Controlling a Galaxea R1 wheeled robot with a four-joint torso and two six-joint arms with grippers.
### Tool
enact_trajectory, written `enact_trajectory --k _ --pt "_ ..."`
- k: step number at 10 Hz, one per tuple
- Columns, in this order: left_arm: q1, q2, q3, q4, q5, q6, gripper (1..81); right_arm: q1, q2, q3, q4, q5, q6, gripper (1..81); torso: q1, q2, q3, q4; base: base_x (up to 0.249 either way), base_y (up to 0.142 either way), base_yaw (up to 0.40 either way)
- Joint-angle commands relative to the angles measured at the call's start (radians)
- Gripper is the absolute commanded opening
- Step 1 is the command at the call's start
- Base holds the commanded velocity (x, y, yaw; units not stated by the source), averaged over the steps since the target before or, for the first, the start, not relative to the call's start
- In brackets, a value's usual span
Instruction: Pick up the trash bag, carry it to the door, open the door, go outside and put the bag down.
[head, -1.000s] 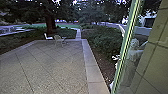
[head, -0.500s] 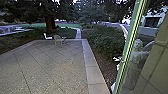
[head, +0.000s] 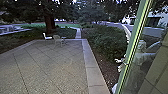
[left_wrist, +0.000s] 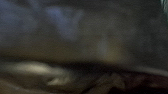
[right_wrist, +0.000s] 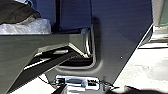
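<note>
At the paved yard (head: 57, 65), door frame (head: 133, 47) near, robot's right. Crumpled plastic, likely the trash bag (right_wrist: 25, 26), beside robot's body; state of either gripper: cannot tell. Best driven slowly, bag clear of frame.

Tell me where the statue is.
In the head view, at the right: the statue shows through glass beside the slanting green frame, with the bushes farther left.
</note>
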Motion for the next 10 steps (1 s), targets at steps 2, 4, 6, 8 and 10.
enact_trajectory --k 2,4,6,8,10 --pt "-0.032 0.002 0.006 0.001 0.074 0.004 1.0 0.040 0.010 0.007 0.000 -0.065 -0.003 81.1 0.000 0.000 0.000 0.000 0.115 0.000 0.000" --pt "-0.032 0.002 0.006 0.001 0.074 0.004 1.0 0.040 0.010 0.007 0.000 -0.065 -0.003 81.1 0.000 0.000 0.000 0.000 0.115 0.000 0.000" --pt "-0.033 0.004 0.006 0.000 0.074 0.004 1.0 0.041 0.010 0.007 0.000 -0.065 -0.003 81.1 0.000 0.000 0.000 0.000 0.116 0.000 0.000" --pt "-0.032 0.004 0.005 0.000 0.074 0.004 1.0 0.041 0.010 0.007 -0.001 -0.065 -0.003 81.1 0.000 0.000 0.000 0.000 0.133 0.000 0.000" --pt "-0.033 0.004 0.005 0.000 0.074 0.004 1.0 0.043 0.010 0.005 -0.001 -0.065 -0.004 81.1 -0.001 0.000 0.000 0.000 0.133 0.000 0.000"
